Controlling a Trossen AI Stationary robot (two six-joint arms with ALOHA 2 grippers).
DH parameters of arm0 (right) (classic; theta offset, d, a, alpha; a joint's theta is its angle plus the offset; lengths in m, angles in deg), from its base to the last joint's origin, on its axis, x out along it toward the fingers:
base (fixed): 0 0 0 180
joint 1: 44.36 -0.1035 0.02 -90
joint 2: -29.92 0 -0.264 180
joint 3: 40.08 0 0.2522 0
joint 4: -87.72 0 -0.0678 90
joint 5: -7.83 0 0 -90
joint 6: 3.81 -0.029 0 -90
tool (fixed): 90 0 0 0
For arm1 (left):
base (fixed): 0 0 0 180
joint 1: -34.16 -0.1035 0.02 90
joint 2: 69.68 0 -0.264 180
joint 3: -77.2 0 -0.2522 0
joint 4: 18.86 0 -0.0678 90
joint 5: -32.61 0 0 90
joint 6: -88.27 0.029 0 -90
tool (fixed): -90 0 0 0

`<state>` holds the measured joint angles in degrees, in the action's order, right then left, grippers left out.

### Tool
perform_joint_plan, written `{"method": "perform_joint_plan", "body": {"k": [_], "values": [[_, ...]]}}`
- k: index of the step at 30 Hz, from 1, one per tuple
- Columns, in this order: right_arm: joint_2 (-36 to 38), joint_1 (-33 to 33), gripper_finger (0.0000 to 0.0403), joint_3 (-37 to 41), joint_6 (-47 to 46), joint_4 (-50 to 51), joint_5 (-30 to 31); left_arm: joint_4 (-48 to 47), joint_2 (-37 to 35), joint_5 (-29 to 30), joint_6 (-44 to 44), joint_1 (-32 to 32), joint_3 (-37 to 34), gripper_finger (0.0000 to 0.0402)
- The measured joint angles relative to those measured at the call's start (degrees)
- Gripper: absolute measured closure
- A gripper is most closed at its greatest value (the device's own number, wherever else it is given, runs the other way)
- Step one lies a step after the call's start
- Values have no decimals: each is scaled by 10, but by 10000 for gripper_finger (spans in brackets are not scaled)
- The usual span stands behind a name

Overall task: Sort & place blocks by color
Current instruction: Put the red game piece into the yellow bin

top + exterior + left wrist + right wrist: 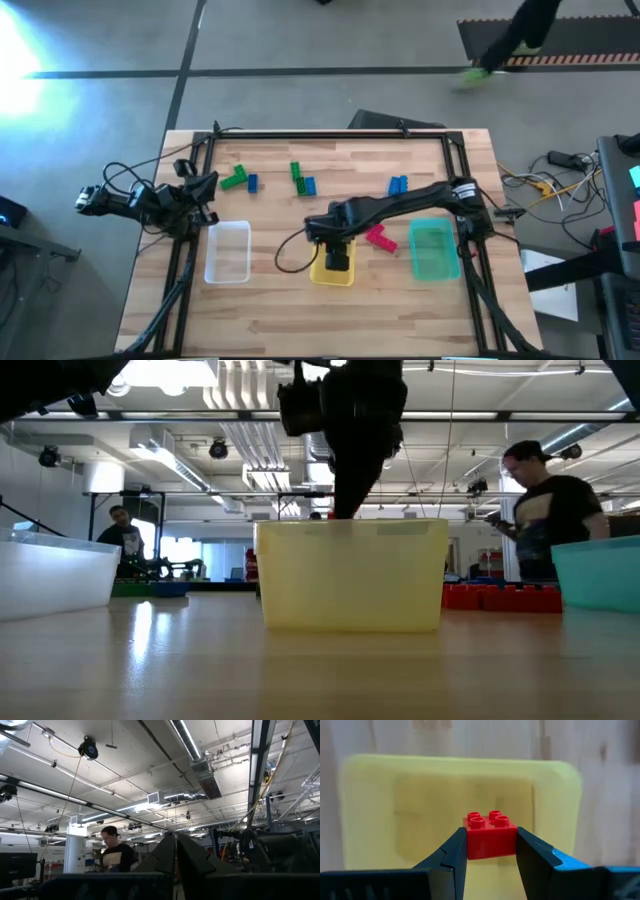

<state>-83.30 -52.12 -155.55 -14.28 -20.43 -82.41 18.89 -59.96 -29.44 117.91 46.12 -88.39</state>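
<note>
My right gripper (491, 851) hangs over the yellow tray (331, 272), shut on a small red block (490, 835). In the low view the right gripper (345, 510) reaches down to the yellow tray's rim (350, 526). Green and blue blocks (241, 181) (302, 179) and a blue pair (398, 184) lie on the far part of the table. Pink-red blocks (379, 238) lie between the yellow tray and the teal tray (433, 250). My left gripper (176, 865) is parked at the table's left edge, raised and shut, pointing into the room. My right gripper pinches the red block by two opposite side walls (470, 840) between its two fingers, coming from above and pointing down. The block is upright, studs toward the camera, lifted clear above the yellow tray's floor.
A clear tray (228, 250) sits left of the yellow one. A black frame (330, 134) borders the table's far and side edges. Cables (290, 255) trail by the right arm. People stand in the room beyond the table.
</note>
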Motion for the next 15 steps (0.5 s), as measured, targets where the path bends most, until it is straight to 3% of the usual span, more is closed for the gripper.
{"method": "perform_joint_plan", "body": {"k": [10, 15], "values": [[-68, -1, 282, 0, 11, 4, 1, 2, 0, 0, -8, 0, 0, 401], [-72, -1, 239, 0, 11, 4, 2, 3, 0, 0, -8, 0, 0, 401]]}}
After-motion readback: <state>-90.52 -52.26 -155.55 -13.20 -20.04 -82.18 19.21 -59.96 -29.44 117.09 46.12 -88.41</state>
